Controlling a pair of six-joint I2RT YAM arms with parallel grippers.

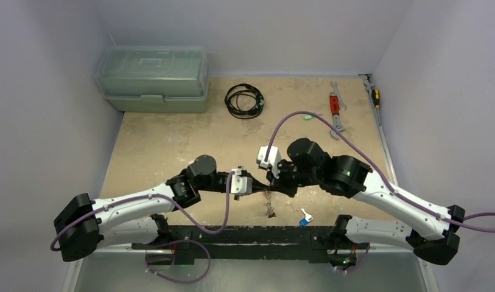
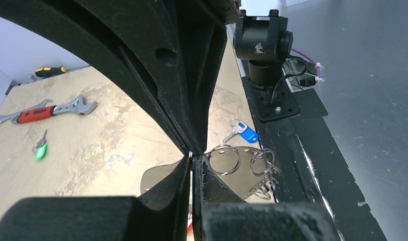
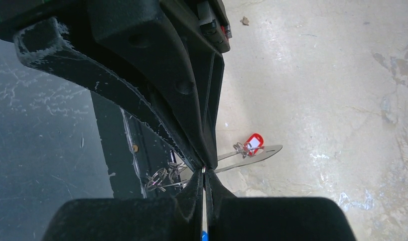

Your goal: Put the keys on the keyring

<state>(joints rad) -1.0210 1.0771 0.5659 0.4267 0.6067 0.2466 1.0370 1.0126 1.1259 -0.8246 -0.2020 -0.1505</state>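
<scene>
Keyring (image 2: 190, 154), thin silvery plate, sits pinched by left gripper (image 1: 259, 187) and right gripper (image 1: 275, 184).

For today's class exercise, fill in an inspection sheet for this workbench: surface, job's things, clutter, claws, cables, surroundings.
Surface: tan tabletop, mottled, with a black strip along the near edge.
Job's things: keyring held up between both claws, small rings with keys hanging by it. A red-tagged key sits beside its plate; whether it is threaded cannot be told. A blue-tagged key and a green-tagged key lie loose on the table.
Clutter: red-handled wrench, screwdriver, lidded toolbox.
Claws: left claw and right claw are both shut on the keyring's plate.
Cables: purple cable on each arm; coiled black cable at the back.
Surroundings: pale walls on three sides.
</scene>
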